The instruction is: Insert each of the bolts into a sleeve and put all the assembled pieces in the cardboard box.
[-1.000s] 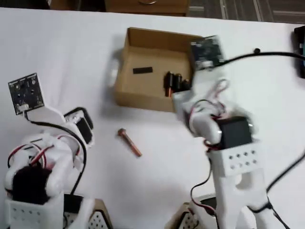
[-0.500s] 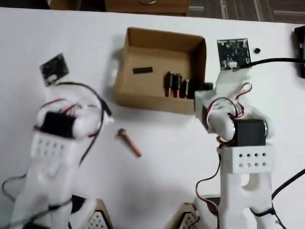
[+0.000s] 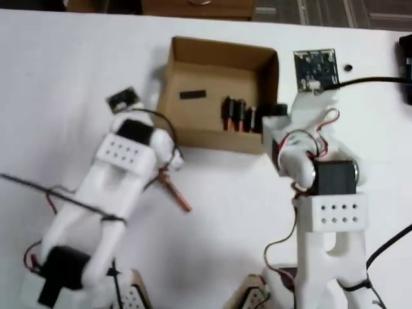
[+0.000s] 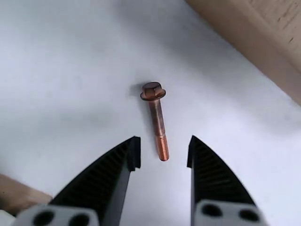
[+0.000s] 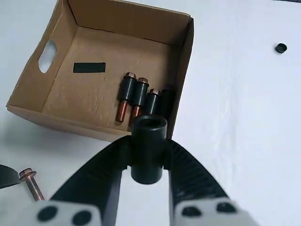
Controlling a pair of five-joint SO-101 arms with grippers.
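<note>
1. Bolt (image 4: pixel 155 123) first: copper-coloured, with a flanged hex head and a threaded tip. It lies flat on the white table (image 4: pixel 66 66) near the front wall of the cardboard box (image 3: pixel 199 136), with nothing fitted on it.
2. My left claw (image 4: pixel 162 147) is spread wide over it. The threaded end lies between my two black fingertips, and neither one seems to touch it.
3. My right claw (image 5: pixel 146 157) is clenched on a black sleeve (image 5: pixel 149 128) — a short tube held upright, hollow end up — just outside the box's right wall.
4. Inside the box, a row of sleeved bolts (image 5: pixel 134 94) lies side by side close to that same wall, copper heads and tips poking out of black tubes. A flat dark patch (image 5: pixel 89 68) sits on the box floor, apart from them.
5. A second ago my left arm was folded back at the near left of the table, well away from the bolt — it has since swung across to stand over it. My right arm was above the box's right corner and has drawn back beside the wall. The bolt has not shifted.
</note>
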